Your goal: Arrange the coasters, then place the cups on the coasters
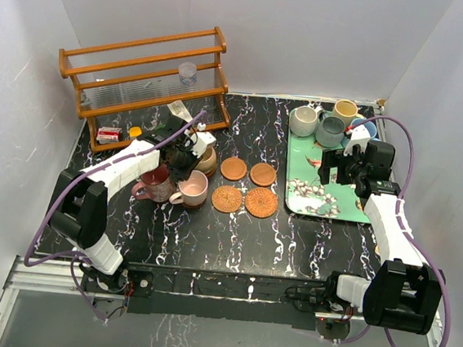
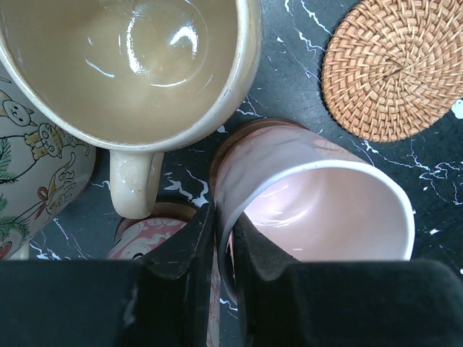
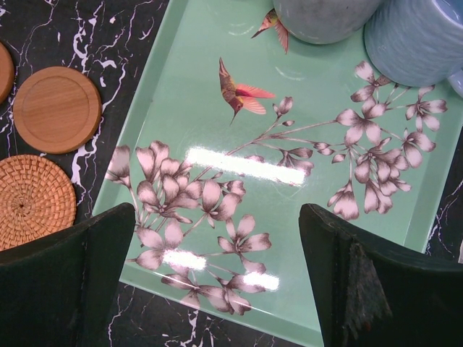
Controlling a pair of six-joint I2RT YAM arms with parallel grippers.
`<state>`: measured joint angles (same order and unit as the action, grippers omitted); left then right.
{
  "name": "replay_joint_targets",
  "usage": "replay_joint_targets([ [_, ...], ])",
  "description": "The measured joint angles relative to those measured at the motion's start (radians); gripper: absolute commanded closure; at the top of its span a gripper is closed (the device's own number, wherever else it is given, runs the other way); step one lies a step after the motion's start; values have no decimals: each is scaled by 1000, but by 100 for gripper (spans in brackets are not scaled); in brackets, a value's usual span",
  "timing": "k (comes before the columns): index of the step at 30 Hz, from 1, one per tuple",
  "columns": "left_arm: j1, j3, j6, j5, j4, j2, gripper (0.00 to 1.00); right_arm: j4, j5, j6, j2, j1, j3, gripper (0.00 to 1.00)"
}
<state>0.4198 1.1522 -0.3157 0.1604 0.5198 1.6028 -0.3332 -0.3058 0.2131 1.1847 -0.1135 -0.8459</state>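
Left gripper [image 2: 223, 233] clenched on rim of glossy pink ceramic mug [image 2: 325, 210] | mug stands on round brown wooden coaster [image 2: 240, 137], just beside tan glazed mug [image 2: 130, 65] | round woven wicker coaster [image 2: 394, 69] near | right gripper [image 3: 217, 278] spread wide above mint-green floral tray [image 3: 181, 94]

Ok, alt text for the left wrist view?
The left gripper is shut on the wall of the pink mug. A tan mug stands just beyond it, and a wicker coaster lies at upper right on the dark marbled table.
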Motion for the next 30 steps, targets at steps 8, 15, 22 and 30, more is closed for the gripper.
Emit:
replay_joint_targets([
  [8,-2,1,-3,0,-5,0,69,0,0,0,0,0,0,3],
  [15,-5,66,-2,0,29,-10,61,0,0,-1,0,0,0,3],
  [22,-5,137,1,0,42,-74,45,-5,12,-6,31,0,-32,2],
  [30,-5,119,8,-12,-25,-205,26,-12,40,-8,180,0,-228,2],
])
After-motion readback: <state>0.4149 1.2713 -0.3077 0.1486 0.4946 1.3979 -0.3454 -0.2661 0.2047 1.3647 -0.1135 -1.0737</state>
